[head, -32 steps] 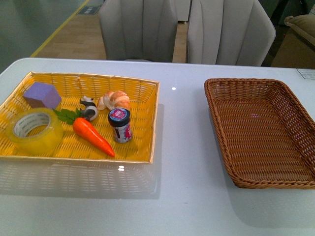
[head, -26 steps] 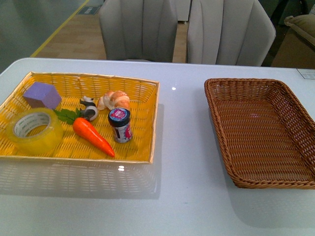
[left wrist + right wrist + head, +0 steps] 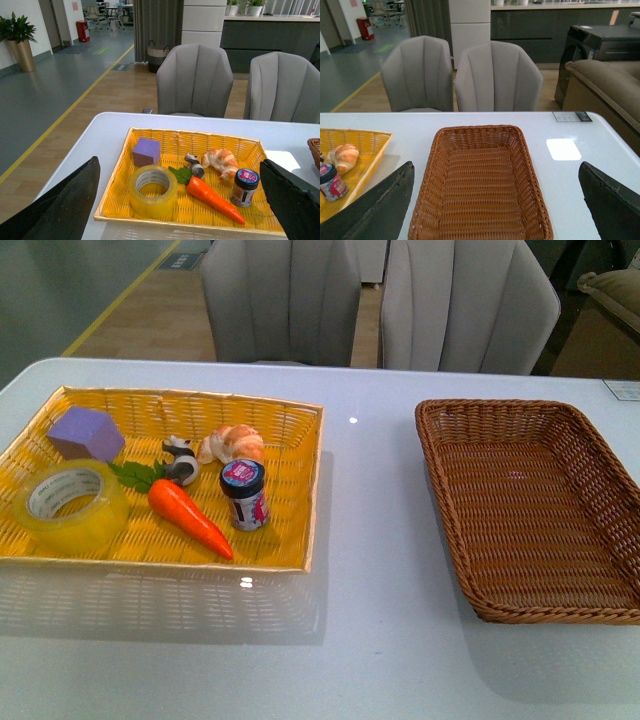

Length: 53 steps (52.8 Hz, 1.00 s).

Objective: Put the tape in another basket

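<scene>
Front view: the tape (image 3: 70, 502) lies flat in the near-left part of the yellow basket (image 3: 313, 490). It is just near of a purple block (image 3: 86, 433) and left of a carrot (image 3: 188, 517). The brown basket (image 3: 440, 475) sits well apart to the right on the white surface (image 3: 370, 540). Neither arm shows.

Left wrist view: the left tool (image 3: 179, 165) is spread wide, holding nothing, raised over the near side of the yellow basket.

Right wrist view: the right tool (image 3: 495, 167) is also wide and holds nothing. It faces the brown basket, with 2 grey chairs (image 3: 497, 75) beyond.
</scene>
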Each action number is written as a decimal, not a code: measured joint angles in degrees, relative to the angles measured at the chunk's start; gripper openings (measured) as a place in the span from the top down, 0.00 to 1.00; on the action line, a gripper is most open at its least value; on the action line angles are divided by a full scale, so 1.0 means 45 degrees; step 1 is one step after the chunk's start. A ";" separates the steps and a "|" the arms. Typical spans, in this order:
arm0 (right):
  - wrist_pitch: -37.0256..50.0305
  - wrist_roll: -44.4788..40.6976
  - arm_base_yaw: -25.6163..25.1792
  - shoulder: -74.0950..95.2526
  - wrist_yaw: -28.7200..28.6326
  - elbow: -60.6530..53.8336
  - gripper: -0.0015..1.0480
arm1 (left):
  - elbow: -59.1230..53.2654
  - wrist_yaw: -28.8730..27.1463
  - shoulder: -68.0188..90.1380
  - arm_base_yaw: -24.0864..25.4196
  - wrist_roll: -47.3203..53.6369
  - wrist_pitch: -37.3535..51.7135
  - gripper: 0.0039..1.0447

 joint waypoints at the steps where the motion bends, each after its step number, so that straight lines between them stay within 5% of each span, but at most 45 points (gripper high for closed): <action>1: 0.0005 0.0000 0.0000 -0.0005 0.0000 0.0000 0.09 | 0.0000 0.0000 0.0000 0.0000 0.0000 0.0000 0.08; 24: 0.0000 -0.0005 0.0000 0.0000 0.0000 0.0000 0.09 | 0.0000 0.0000 0.0000 0.0000 0.0000 0.0000 0.08; 30: -0.1787 -0.0175 -0.1331 0.2331 -0.3604 0.0981 0.09 | 0.0000 0.0010 0.0000 0.0000 0.0005 0.0000 0.08; 35: -0.0340 -0.0223 -0.1991 0.5309 -0.5105 0.1719 0.09 | 0.0000 0.0005 0.0000 0.0000 0.0005 0.0000 0.08; 53: 0.6105 -0.2123 -0.1627 1.5489 -0.4153 0.4605 0.09 | 0.0000 0.0000 0.0000 0.0000 0.0000 0.0000 0.08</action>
